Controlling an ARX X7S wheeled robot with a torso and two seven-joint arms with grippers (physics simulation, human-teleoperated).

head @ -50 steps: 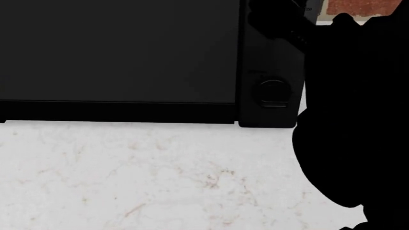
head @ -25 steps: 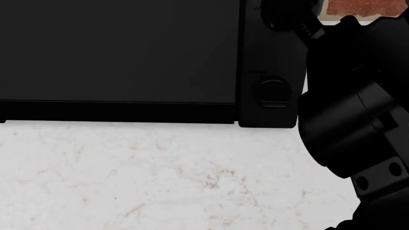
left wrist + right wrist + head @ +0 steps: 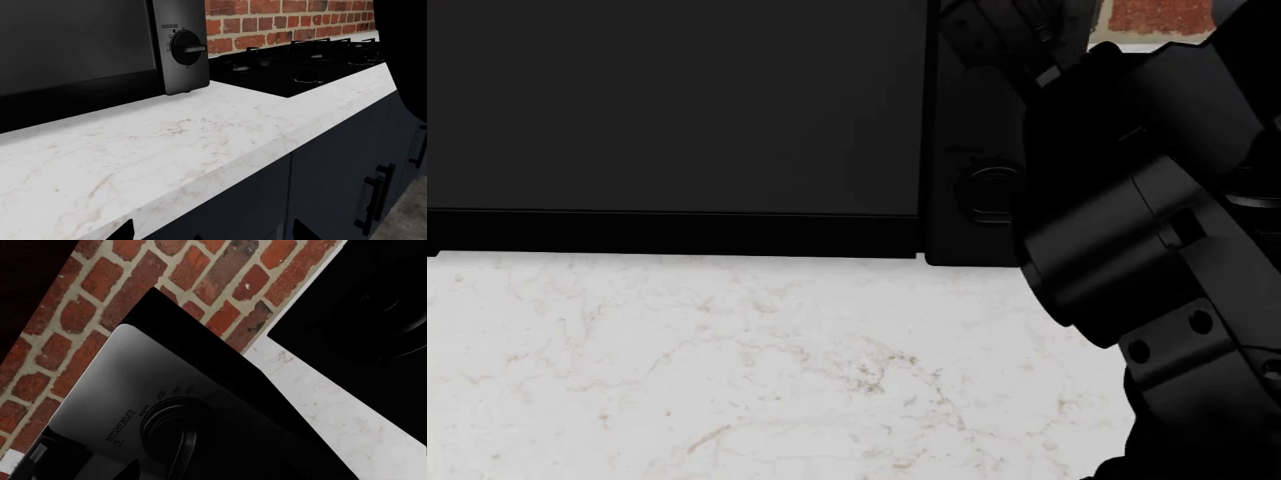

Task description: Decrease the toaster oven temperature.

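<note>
Since a second ago my right arm (image 3: 1148,260) shifted left, covering the right edge of the matte black toaster oven's (image 3: 681,110) lower knob. Round black temperature knob (image 3: 170,432) is near, not visibly gripped; turning remains. I cannot tell either tool's jaw state.

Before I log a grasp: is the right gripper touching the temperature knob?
Cannot tell. The right wrist view shows the temperature knob close below the camera, and two dark fingertips appear at its bottom edge; in the head view the right arm hides part of the control panel.

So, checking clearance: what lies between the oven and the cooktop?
Left wrist view: only bare marble counter separates the oven from the cooktop.
</note>
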